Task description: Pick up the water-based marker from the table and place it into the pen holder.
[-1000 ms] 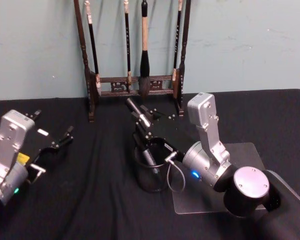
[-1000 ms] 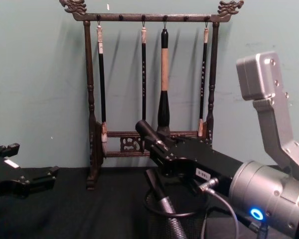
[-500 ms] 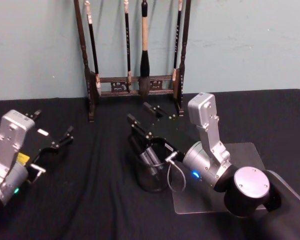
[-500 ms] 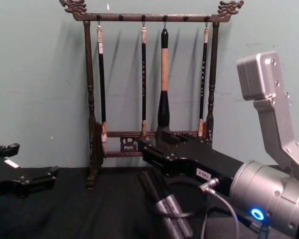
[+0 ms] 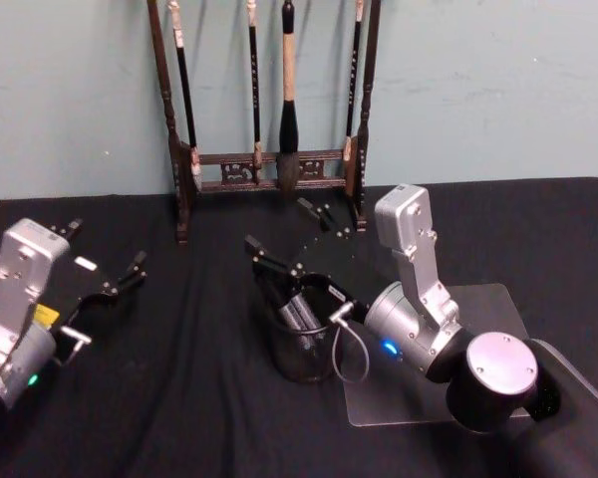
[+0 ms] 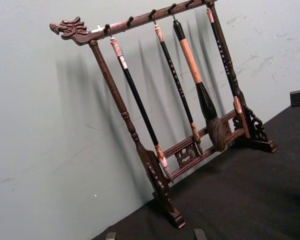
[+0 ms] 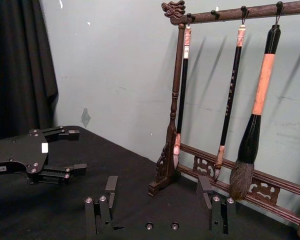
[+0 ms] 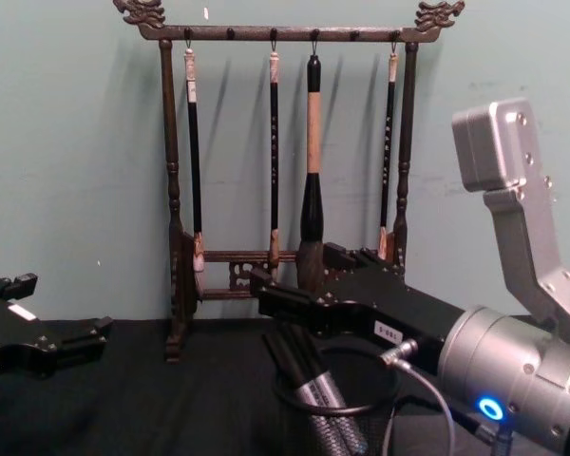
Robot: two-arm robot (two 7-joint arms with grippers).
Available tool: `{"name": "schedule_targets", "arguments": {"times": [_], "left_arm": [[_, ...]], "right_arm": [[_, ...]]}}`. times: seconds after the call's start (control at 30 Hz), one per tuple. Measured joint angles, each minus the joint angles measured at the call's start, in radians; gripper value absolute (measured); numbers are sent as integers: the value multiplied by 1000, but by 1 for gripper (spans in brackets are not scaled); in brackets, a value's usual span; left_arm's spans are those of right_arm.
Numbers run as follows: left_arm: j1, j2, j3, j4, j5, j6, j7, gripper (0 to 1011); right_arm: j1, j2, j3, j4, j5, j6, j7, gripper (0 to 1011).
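Marker [image 5: 299, 311] tilted in pen holder [image 5: 301, 354]

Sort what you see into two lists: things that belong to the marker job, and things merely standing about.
Belonging to the job:
- markers leaning in the pen holder
- right gripper, open above the holder
- table

Standing about:
- brush rack with hanging brushes
- left gripper, open, off to the left
- grey plate

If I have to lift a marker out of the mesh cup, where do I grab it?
Grip the grey, dark-capped marker by its dark upper end, which sticks out above the rim of the small round black wire-mesh pen holder. It leans toward the robot's left, so bring the open right claw down from above, tilted along that lean.
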Motion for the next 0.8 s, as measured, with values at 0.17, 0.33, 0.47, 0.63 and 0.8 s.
{"name": "schedule_targets", "arguments": {"times": [0.17,0.33,0.47,0.63,0.8], "left_arm": [[0,0,0,0,0,0,0,1009],[0,0,0,0,0,0,0,1009],[0,0,0,0,0,0,0,1009],[0,0,0,0,0,0,0,1009],[0,0,0,0,0,0,0,1009]], "right_arm": [[0,0,0,0,0,0,0,1004],[0,0,0,0,1,0,0,1004],[-7,3,4,-10,3,1,-2,1004],[-15,7,8,-19,5,8,-6,1004],[-29,15,14,-37,3,23,-23,1004]]}}
